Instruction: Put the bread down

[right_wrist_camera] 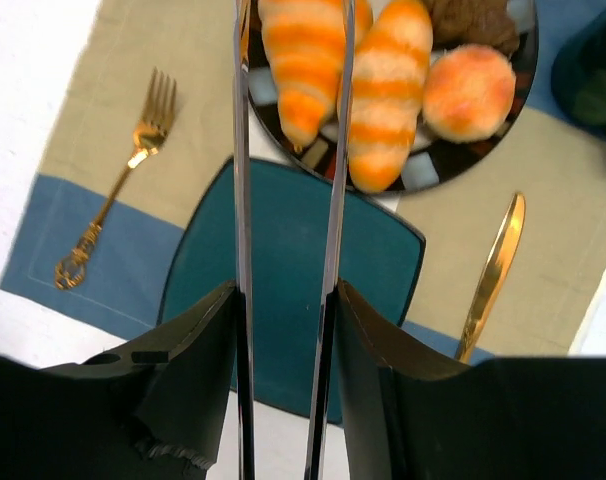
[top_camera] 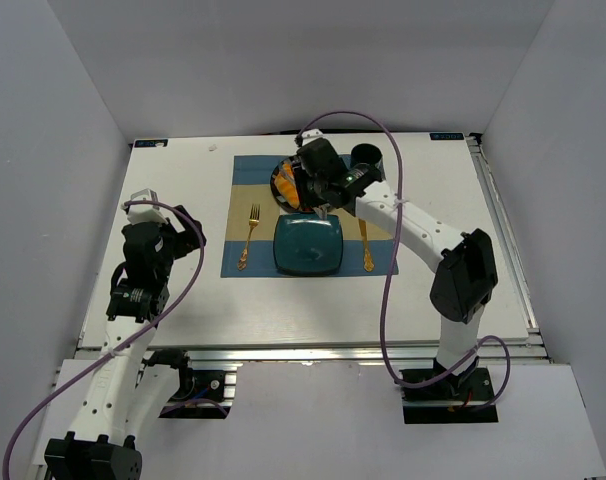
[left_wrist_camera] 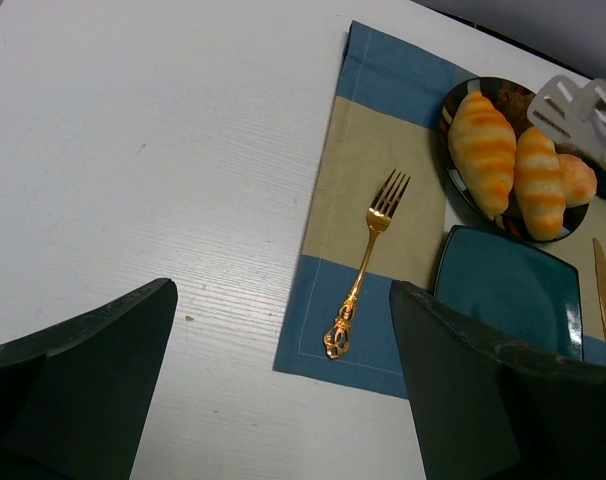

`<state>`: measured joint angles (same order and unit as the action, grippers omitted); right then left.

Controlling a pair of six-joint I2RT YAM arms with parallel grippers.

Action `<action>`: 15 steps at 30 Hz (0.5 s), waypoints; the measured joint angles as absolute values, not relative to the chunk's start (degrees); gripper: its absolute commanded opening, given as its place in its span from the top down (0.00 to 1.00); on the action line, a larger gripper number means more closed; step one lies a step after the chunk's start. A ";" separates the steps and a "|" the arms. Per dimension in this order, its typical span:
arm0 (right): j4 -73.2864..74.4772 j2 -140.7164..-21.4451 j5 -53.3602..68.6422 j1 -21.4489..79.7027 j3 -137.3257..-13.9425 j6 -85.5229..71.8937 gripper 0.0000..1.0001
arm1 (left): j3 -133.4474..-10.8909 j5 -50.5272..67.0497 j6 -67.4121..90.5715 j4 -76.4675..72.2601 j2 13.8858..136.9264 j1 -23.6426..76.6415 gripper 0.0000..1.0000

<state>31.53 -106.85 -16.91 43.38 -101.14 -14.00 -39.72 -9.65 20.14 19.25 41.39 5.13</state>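
Note:
The bread is two golden-orange ridged rolls [right_wrist_camera: 301, 60] [right_wrist_camera: 383, 90] lying side by side on a dark round plate [right_wrist_camera: 433, 170]; both also show in the left wrist view [left_wrist_camera: 483, 150] [left_wrist_camera: 538, 180]. My right gripper [right_wrist_camera: 283, 295] is shut on metal tongs [right_wrist_camera: 241, 200], whose two arms reach forward on either side of the left roll. The tong tips [left_wrist_camera: 581, 112] hover over the dark plate. In the top view this gripper [top_camera: 318, 185] is above that plate. My left gripper [left_wrist_camera: 283, 300] is open and empty over the bare table, left of the placemat [top_camera: 188, 228].
A teal square plate [right_wrist_camera: 383, 260] [top_camera: 308, 245] sits on the blue-and-tan placemat [top_camera: 245, 190], with a gold fork [left_wrist_camera: 368, 265] to its left and a gold knife [right_wrist_camera: 493, 270] to its right. A small round bun [right_wrist_camera: 468, 90] and a dark pastry [right_wrist_camera: 473, 20] share the dark plate. A dark cup [top_camera: 366, 156] stands behind.

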 measured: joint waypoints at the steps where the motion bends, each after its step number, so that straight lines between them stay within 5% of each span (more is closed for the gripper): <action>1: 32.01 -107.15 -17.37 43.81 -101.14 -14.04 0.53 | -39.72 -9.67 20.12 19.25 41.39 5.13 0.02; 15: 30.85 -99.98 -20.75 43.35 -86.98 -15.49 0.52 | -39.72 -9.63 20.12 19.25 41.39 5.13 0.02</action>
<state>30.85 -99.98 -20.75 43.35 -86.98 -15.49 -39.72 -9.63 20.12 19.25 41.39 5.13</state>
